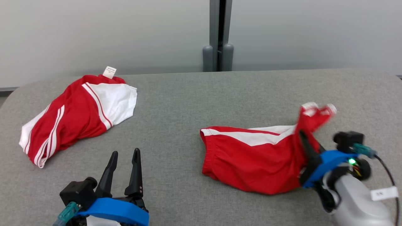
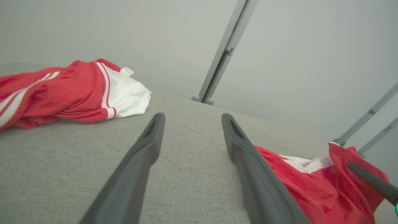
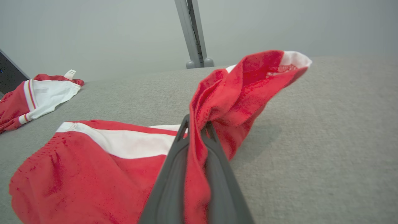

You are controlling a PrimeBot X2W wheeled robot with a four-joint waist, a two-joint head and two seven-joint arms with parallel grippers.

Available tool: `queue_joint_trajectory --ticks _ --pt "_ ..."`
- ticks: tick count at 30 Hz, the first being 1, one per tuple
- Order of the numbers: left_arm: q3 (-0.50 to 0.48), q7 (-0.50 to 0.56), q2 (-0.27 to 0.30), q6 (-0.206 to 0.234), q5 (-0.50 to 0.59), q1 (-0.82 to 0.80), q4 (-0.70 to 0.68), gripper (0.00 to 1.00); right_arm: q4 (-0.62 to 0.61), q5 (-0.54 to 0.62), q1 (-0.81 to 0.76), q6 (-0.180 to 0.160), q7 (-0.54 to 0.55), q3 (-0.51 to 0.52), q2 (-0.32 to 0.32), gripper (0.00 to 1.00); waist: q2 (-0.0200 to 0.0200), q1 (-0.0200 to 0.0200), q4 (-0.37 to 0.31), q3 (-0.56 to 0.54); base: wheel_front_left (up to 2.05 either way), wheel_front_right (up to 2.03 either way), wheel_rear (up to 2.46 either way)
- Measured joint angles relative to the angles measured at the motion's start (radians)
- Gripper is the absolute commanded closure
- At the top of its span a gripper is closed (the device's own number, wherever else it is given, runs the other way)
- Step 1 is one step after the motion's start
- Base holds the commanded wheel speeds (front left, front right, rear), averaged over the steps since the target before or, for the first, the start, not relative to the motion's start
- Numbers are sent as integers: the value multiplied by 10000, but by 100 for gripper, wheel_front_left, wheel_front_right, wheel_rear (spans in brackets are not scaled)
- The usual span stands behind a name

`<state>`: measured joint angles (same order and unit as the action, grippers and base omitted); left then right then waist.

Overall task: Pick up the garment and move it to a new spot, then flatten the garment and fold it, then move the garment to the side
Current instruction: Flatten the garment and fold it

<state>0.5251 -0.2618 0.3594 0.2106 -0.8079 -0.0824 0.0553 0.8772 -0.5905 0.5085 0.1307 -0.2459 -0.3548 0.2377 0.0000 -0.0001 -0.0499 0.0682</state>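
Red garments, two: right end effector [image 3: 197, 124] clamps right garment [image 1: 251, 157]; left end effector [image 1: 125, 153] spread near left garment [image 1: 75, 116].

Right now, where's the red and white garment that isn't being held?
Head view: the loose garment lies at the far left of the table, beyond the open left gripper, apart from the held garment in the right gripper.
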Motion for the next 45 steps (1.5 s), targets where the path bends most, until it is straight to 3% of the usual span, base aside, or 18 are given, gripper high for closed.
queue_joint_trajectory --ticks 7,12,18,20,21,31,38,41,42,43,45 --pt "10 2 -17 12 81 102 19 0 -1262 982 487 0 1020 -986 -1567 100 0 0 253 -150 0 0 0" --pt "79 6 -33 0 105 97 29 0 -1248 1197 398 0 1768 -1908 -1818 100 0 0 509 -130 0 0 0" --pt "59 6 -48 -12 115 95 98 0 -1007 1139 292 0 1793 -2213 -1848 98 0 1 692 -49 0 0 0" --pt "44 6 -50 -13 115 104 111 0 -1129 999 234 0 1720 -2397 -1852 53 0 0 689 -44 0 0 0" --pt "33 6 -54 -13 117 118 121 0 -1189 941 204 0 1693 -2514 -1860 0 0 0 676 -42 0 0 0" --pt "105 4 -194 -88 186 150 188 0 -1904 675 -136 0 991 -2811 -1873 0 0 1 370 -44 0 0 0" --pt "249 4 -240 -90 261 150 215 0 -2351 1371 -375 0 188 -1346 -1873 0 0 1 140 -56 0 0 0" --pt "284 6 -240 -90 268 146 215 0 -2194 2265 -504 0 102 -660 -1762 0 0 1 118 -27 0 0 0" --pt "297 8 -240 -92 278 141 217 0 -2136 2485 -545 0 67 -439 -1755 16 0 1 126 -13 0 0 0" --pt "313 19 -240 -104 278 133 222 0 -2071 2646 -594 0 59 -282 -1755 59 0 1 142 2 0 0 0" --pt "324 35 -238 -105 278 109 249 0 -1808 3106 -714 0 58 -134 -1774 86 0 1 189 33 0 0 0"
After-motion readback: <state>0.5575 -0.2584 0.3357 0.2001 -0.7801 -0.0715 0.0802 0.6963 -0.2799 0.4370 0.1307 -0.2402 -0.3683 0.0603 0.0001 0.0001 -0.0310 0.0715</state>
